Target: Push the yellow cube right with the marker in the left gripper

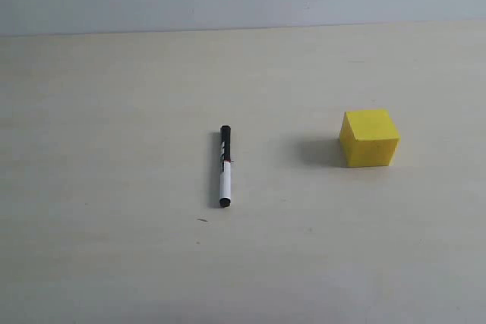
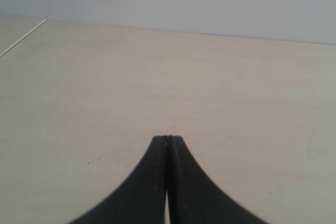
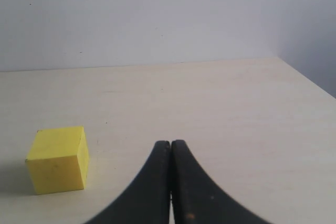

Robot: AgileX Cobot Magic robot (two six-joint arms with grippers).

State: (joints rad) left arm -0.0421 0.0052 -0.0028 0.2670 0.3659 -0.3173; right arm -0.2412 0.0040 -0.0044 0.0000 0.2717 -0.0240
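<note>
The marker lies flat on the pale table in the exterior view, near the middle, black cap end away from the camera and white barrel toward it. The yellow cube sits to its right, a clear gap between them, and shows again in the right wrist view. Neither arm appears in the exterior view. My left gripper is shut with nothing in it, above bare table; the marker does not show in its view. My right gripper is shut and empty, with the cube off to one side of it.
The pale table runs back to a light wall. A table edge shows in the left wrist view, and a table corner in the right wrist view. Nothing else stands on the surface.
</note>
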